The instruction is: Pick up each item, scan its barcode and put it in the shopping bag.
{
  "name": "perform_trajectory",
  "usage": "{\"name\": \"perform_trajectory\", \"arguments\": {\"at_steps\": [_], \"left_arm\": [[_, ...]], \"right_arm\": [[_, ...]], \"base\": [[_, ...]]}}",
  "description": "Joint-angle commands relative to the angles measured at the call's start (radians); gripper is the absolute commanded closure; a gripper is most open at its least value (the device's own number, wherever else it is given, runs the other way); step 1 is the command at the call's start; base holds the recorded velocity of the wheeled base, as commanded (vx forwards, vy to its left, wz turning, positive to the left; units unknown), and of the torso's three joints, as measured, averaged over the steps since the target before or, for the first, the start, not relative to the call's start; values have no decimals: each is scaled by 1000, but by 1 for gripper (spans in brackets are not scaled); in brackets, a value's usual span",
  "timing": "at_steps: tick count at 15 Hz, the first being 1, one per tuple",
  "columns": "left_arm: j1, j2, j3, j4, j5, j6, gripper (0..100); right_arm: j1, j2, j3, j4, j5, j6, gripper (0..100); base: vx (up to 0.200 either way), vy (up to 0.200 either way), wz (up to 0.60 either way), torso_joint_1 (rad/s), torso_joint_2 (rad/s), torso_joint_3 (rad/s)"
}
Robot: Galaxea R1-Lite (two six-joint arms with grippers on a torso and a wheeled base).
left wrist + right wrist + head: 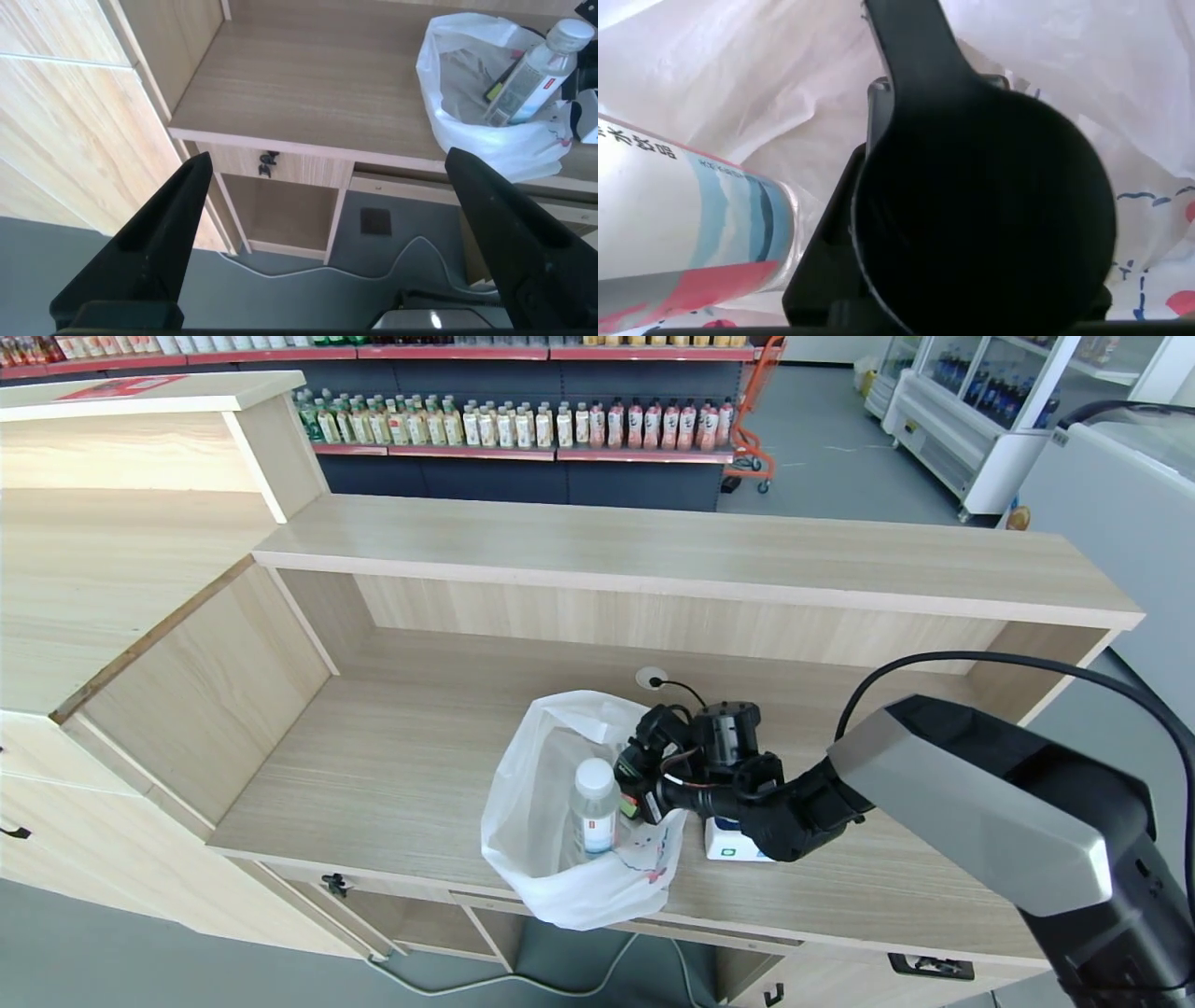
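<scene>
Right gripper [646, 791] sits at the right rim of the bag [512, 821], and it is partly closed. The bottle [595, 807] stands near upright inside the bag, cap up, just left of that gripper. Left gripper [329, 161] hangs spread wide, well off to the near left, so the right arm is nearer. The bottle's label shows teal and red bands, but its print is unreadable. A white box [730, 842] waits just right of the bag.
</scene>
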Motion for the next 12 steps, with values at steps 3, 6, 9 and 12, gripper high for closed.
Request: {"name": "perform_trajectory", "arguments": {"at_steps": [3, 6, 9, 12], "left_arm": [[0, 0, 0, 0, 0, 0, 0], [0, 0, 0, 0, 0, 0, 0], [0, 0, 0, 0, 0, 0, 0], [0, 0, 0, 0, 0, 0, 0]], "right_arm": [[-2, 11, -9, 0, 1, -7, 100], [-3, 11, -10, 0, 1, -7, 0], [-3, -8, -16, -3, 2, -4, 0], [-25, -39, -84, 0, 8, 21, 0]], "base": [[0, 0, 0, 0, 0, 0], [0, 0, 0, 0, 0, 0], [0, 0, 0, 0, 0, 0], [0, 0, 0, 0, 0, 0]]}}
